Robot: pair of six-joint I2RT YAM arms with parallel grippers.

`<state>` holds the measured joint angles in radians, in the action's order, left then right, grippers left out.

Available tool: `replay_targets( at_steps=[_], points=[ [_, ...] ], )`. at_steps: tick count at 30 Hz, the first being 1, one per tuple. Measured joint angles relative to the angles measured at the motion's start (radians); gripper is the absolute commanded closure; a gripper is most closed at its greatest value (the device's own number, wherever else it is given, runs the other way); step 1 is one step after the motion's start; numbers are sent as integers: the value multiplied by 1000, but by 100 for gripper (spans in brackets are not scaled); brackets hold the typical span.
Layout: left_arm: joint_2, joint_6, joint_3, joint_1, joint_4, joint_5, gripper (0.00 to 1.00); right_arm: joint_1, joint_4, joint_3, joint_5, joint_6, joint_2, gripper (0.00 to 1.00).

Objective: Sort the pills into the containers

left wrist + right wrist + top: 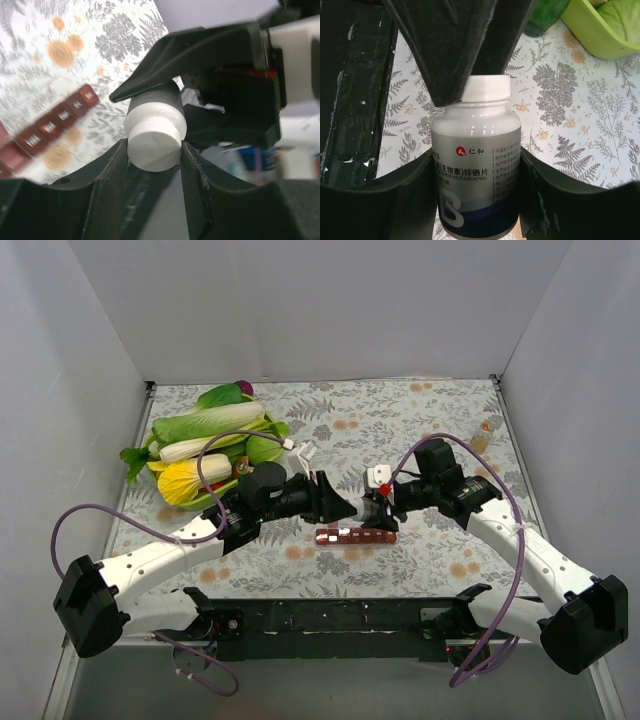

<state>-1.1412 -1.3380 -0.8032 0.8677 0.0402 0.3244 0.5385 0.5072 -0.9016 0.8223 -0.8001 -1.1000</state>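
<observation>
Left jaws clamp bottle (476, 170) cap, right jaws its body, containers (355, 535) apparently just beneath, mid-table

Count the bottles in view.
2. The white-capped bottle is held, left gripper on its cap, right gripper on its body; the green bottle sits beside the green basket. Others may hide behind the arms.

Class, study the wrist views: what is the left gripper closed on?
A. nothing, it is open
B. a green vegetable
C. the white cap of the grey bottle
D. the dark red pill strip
C: the left wrist view shows the white cap clamped in the left gripper, while the right gripper holds the bottle by its body.
</observation>
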Motion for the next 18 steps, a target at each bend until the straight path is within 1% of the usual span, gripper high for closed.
replay_targets(
  at_steps=[3,6,7,8,10,11,12,14,18],
  points=[
    [-4,-258,-11,-10,-51,-37,100,2,-24,9,-10,9,1,99],
    [-36,-448,-52,-21,-126,-48,100,0,-40,18,-22,13,3,99],
    [-51,-489,-67,-26,-146,-47,90,-1,-44,23,-30,15,5,99],
    [-66,-522,-80,-29,-161,-43,61,-2,-48,27,-37,16,8,99],
    [-89,-568,-96,-34,-176,-31,40,-5,-47,31,-46,18,11,99],
    [-96,-586,-104,-36,-183,-24,27,-6,-47,33,-49,19,13,99],
    [-100,-598,-111,-38,-185,-19,11,-6,-46,33,-53,19,14,99],
    [-100,-626,-124,-44,-179,0,2,-6,-42,34,-58,19,15,99],
    [-62,-600,-121,-68,-159,29,2,-6,-40,34,-55,20,15,99]
  ],
)
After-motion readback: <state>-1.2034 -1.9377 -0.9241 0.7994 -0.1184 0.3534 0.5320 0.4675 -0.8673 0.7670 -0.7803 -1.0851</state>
